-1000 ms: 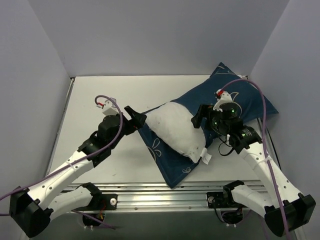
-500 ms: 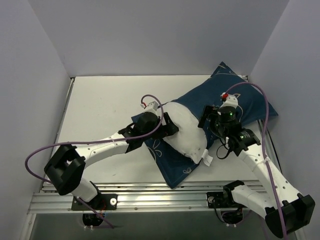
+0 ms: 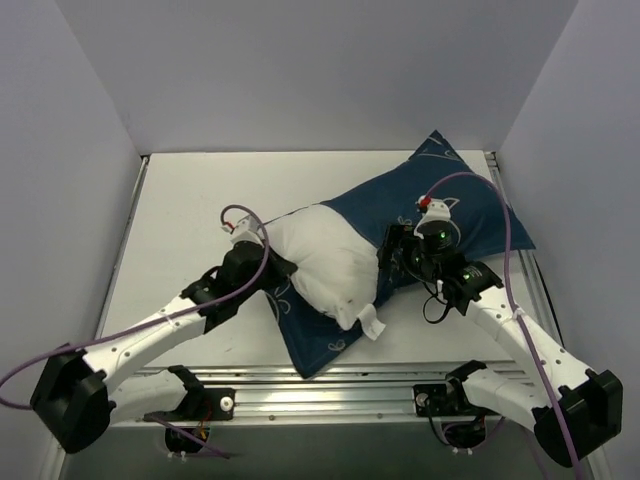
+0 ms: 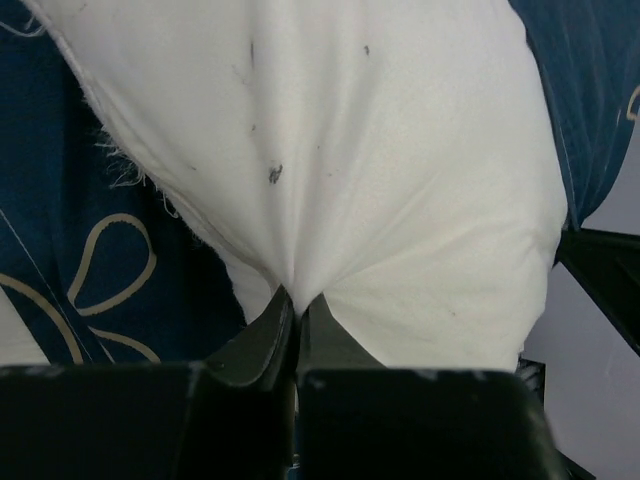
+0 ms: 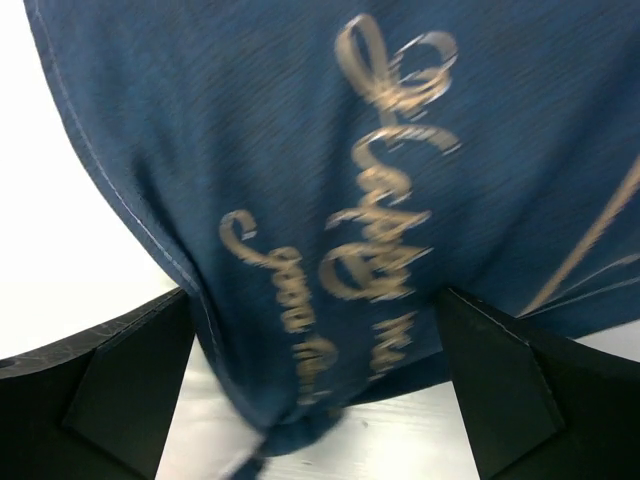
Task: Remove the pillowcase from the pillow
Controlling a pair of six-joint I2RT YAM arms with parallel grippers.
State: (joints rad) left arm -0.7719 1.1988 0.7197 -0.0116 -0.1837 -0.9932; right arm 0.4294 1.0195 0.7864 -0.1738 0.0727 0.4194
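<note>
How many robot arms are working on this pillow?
2. The left arm reaches from the left, left gripper pinching the white pillow; the right arm from the right, right gripper open around the navy pillowcase.

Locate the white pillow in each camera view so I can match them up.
Top external: the pillow lies at centre, half out of the pillowcase.
Left wrist: it fills most of the frame, pinched by the left gripper at the bottom.
Right wrist: not clearly in it; the white at left cannot be identified.
Shared landmark: the navy pillowcase's cream print.
</note>
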